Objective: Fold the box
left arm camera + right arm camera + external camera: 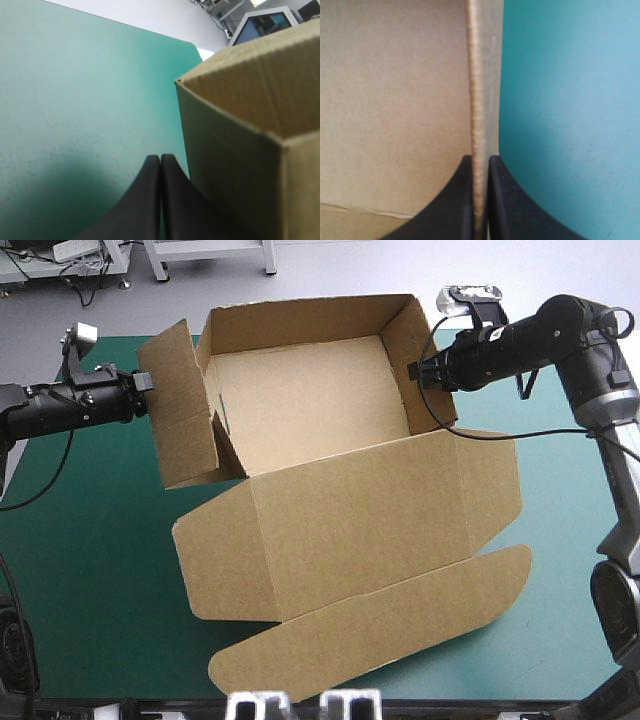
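The brown box (300, 390) stands in the middle of the table with its back and side walls raised, and its wide lid (370, 530) lies flat toward the front edge. The left side flap (180, 410) swings outward. My left gripper (145, 382) is at that flap's outer face. In the left wrist view the left gripper (160, 160) is shut with nothing between its fingers, and a box corner (240, 100) is just beside it. My right gripper (413, 370) is at the right wall's top edge. The right wrist view shows the right gripper (480, 162) shut on that wall's edge (479, 100).
Bare teal-green cover (90, 570) stretches to the left and front left of the box, with a narrower strip at the right (560, 540). The lid's rounded tuck flap (380, 625) reaches close to the table's front edge.
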Robot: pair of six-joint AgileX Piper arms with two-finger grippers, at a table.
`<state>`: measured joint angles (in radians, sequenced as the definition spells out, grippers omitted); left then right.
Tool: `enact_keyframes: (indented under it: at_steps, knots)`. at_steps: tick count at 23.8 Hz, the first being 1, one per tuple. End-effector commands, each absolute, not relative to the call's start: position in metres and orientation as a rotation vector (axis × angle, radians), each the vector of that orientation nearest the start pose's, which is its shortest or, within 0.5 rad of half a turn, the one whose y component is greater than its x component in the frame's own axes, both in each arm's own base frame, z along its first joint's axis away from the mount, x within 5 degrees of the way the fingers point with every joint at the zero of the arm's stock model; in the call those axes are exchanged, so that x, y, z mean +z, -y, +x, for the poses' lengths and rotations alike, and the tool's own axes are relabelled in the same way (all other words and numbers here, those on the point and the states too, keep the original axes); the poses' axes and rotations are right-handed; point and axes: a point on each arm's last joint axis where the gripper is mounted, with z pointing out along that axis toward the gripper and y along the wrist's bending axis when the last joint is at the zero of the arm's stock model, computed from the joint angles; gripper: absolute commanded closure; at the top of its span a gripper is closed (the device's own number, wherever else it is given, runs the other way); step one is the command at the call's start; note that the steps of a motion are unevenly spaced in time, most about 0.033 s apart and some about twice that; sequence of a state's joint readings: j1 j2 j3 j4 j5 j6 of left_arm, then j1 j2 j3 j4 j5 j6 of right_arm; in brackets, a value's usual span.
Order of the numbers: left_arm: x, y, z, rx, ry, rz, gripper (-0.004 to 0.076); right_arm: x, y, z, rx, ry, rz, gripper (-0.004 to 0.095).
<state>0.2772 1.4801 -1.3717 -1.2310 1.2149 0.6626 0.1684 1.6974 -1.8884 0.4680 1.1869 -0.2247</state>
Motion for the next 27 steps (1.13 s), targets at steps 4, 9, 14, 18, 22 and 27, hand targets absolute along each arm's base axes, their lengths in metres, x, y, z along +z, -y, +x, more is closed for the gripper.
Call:
enact_keyframes:
  at_steps: [4,9,14,18,22,27]
  knots:
    - [0.429,0.012,0.278,-1.213,-1.983,0.221,0.0731,0.462,-0.097,0.340,0.609,-2.173,-0.368,0.0921]
    - [0.435,0.014,0.274,-1.246,-1.963,0.200,0.0731,0.466,-0.097,0.343,0.601,-2.125,-0.352,0.0920]
    - [0.441,0.031,0.273,-1.341,-1.913,0.239,0.0731,0.460,-0.105,0.350,0.566,-2.113,-0.391,0.0921]
    - [0.440,0.038,0.272,-1.344,-1.925,0.270,0.0732,0.456,-0.114,0.354,0.581,-2.107,-0.401,0.0920]
    - [0.439,0.039,0.272,-1.339,-1.931,0.275,0.0732,0.456,-0.124,0.353,0.589,-2.088,-0.422,0.0920]
    - [0.439,0.039,0.272,-1.339,-1.931,0.275,0.0731,0.458,-0.134,0.352,0.585,-2.053,-0.437,0.0920]
